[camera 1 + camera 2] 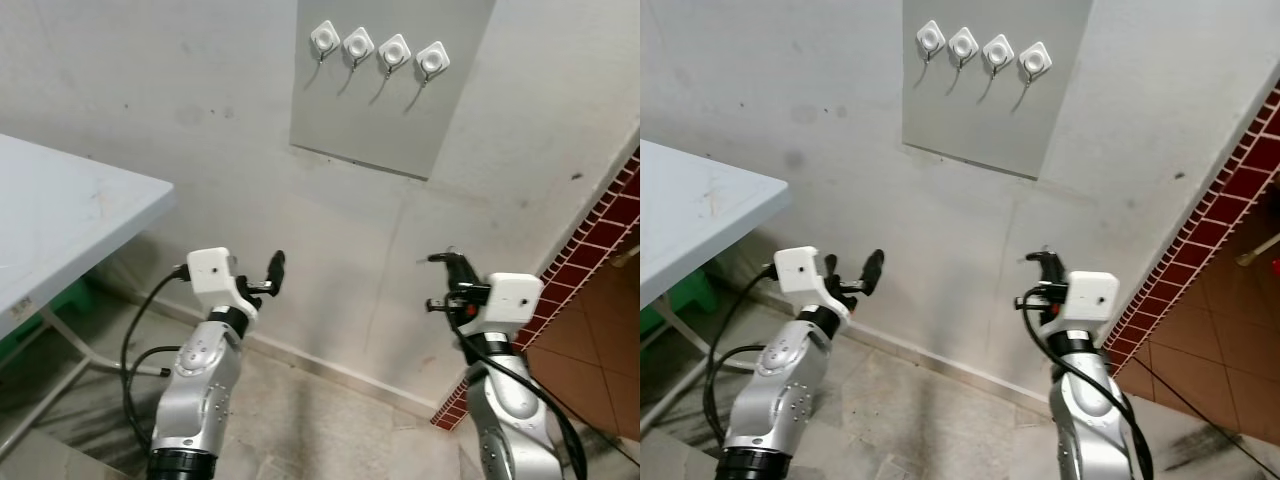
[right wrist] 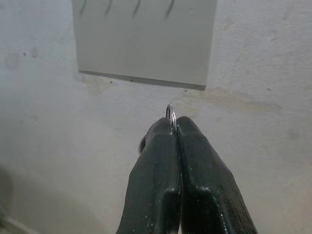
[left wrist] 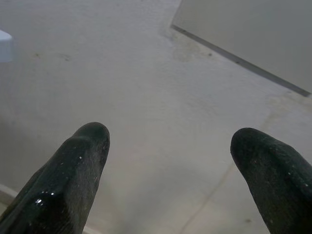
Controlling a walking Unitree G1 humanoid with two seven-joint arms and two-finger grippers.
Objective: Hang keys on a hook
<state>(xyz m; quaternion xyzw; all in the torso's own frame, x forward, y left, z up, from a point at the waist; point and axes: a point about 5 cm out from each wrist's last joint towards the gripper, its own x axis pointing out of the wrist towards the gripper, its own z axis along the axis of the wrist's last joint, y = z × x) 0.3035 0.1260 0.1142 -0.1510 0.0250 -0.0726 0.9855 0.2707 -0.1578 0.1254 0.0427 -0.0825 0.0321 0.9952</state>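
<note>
— Where's the key ring right now?

— I have it in the right claw [image 2: 175, 127]. Both black fingers are pressed flat together, and the thin metal key ring [image 2: 170, 114] pokes out just past their tips. I can't make out any keys hanging from it.

— And where's that claw relative to the hooks?

— Raised in front of the wall, well below the grey panel [image 1: 400, 110]. The four white hooks [image 1: 378, 48] sit in a row near the panel's top, each with a bare wire hook hanging down.

— What about your other arm?

— The left claw [image 3: 168, 161] is held up too, on the left, pointing at the plain wall with its fingers spread wide and nothing between them. The white table [image 1: 60, 215] is off to my left, its corner near that arm.
</note>
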